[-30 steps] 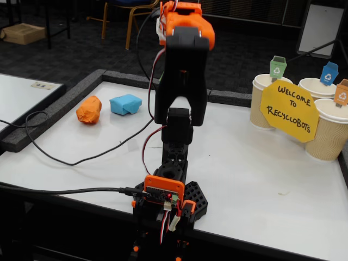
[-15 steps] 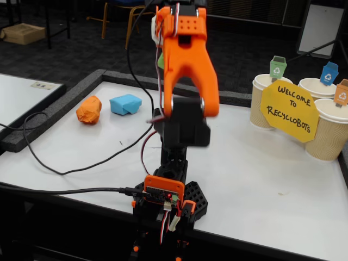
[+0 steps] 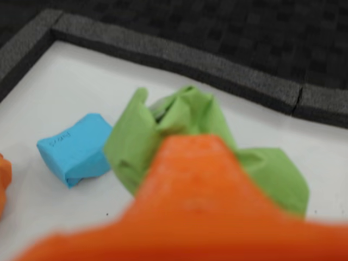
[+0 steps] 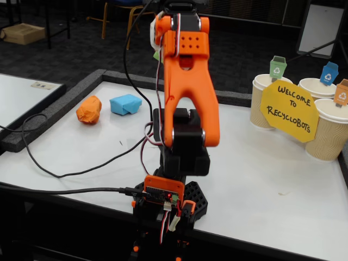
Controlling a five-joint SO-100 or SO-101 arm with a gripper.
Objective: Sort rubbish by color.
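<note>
Three crumpled paper wads show between the two views. In the wrist view the light green crumpled paper wad [image 3: 185, 128] fills the centre, pressed right against a blurred orange plastic gripper [image 3: 187, 204] part that rises from the 6 o'clock edge and covers the wad's lower middle. From this the wad looks held, and though only one orange finger part is visible, the pincer is closed on the paper. The light blue crumpled paper wad [image 3: 76, 148] lies on the white tabletop [image 3: 70, 81] at 9 o'clock of the green one, just beside it in the picture. A sliver of the orange crumpled paper wad [image 3: 3, 185] shows at the 9 o'clock edge. A dark grey foam border [image 3: 179, 57] runs along the table's far side toward 12 o'clock.

In the fixed view the orange and black robot arm [image 4: 185, 103] stands upright at the middle, hiding its own gripper; only a sliver of green [image 4: 156, 55] peeks out near its top. The orange wad [image 4: 88, 110] and the blue wad [image 4: 125, 104] rest on the tabletop [image 4: 261, 163] at about 9 o'clock of the arm, near each other but apart. At 3 o'clock stand paper cups [image 4: 328, 130] behind a yellow hexagonal welcome sign [image 4: 289, 110].
</note>
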